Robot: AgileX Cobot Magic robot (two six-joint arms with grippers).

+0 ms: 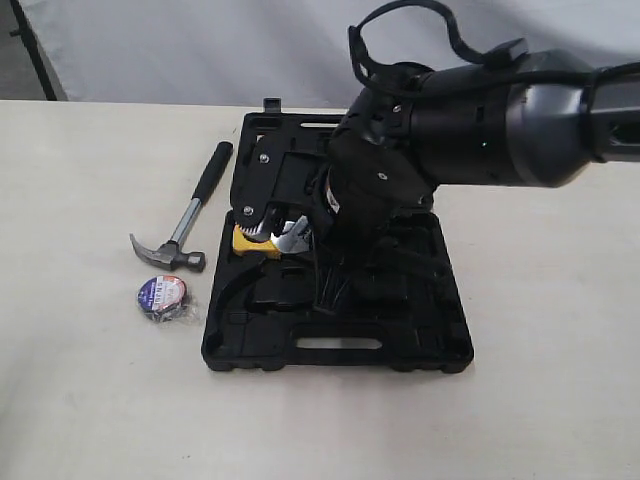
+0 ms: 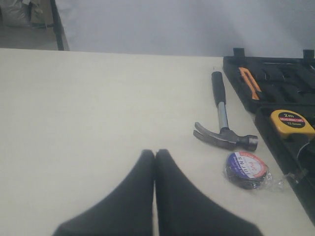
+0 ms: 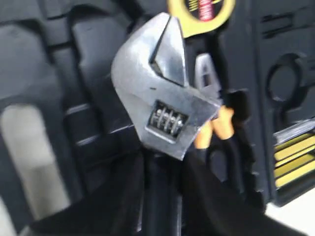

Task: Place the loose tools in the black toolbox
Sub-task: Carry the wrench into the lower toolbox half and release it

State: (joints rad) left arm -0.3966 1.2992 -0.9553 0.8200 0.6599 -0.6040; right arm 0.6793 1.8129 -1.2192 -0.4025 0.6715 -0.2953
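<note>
The black toolbox [image 1: 335, 345] lies open on the table. My right gripper [image 3: 162, 169] is shut on the black handle of the adjustable wrench [image 3: 160, 93], whose silver head [image 1: 291, 236] hangs over the toolbox interior beside the yellow tape measure [image 1: 250, 242]. The claw hammer [image 1: 185, 215] lies on the table left of the toolbox, handle pointing away. Just in front of it sits the black tape roll [image 1: 162, 296] with its blue-red label. In the left wrist view the hammer [image 2: 224, 125] and tape roll [image 2: 246, 170] lie off to the side of my left gripper [image 2: 155, 153], which is shut and empty above bare table.
Orange-handled pliers [image 2: 250, 82] and the yellow tape measure [image 2: 293, 123] rest in the toolbox [image 2: 246, 105]. The right arm [image 1: 480, 120] covers much of the box's far half. A dark stand leg [image 2: 58, 24] rises behind the table's far edge.
</note>
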